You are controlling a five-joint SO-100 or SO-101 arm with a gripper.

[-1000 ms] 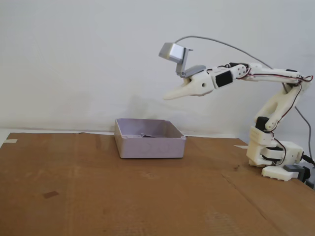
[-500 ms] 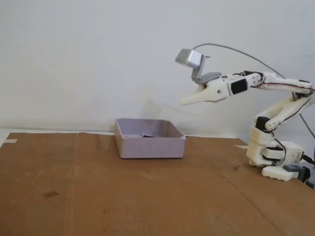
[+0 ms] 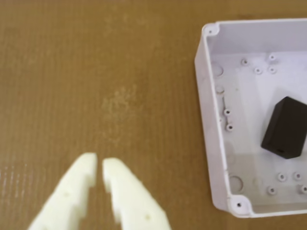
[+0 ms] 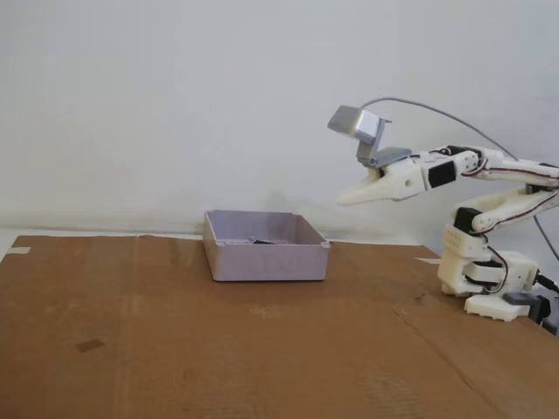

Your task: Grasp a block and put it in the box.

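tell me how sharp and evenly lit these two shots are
Wrist view: gripper near the lens looks soft and overexposed, the block and box fairly crisp. Fixed view: flat, even light, slightly hazy, with only a faint shadow on the wall.

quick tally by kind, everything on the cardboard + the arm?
Black block: 1, lying inside the box
Lavender-grey box: 1
Robot arm: 1, gripper empty
Total: 3
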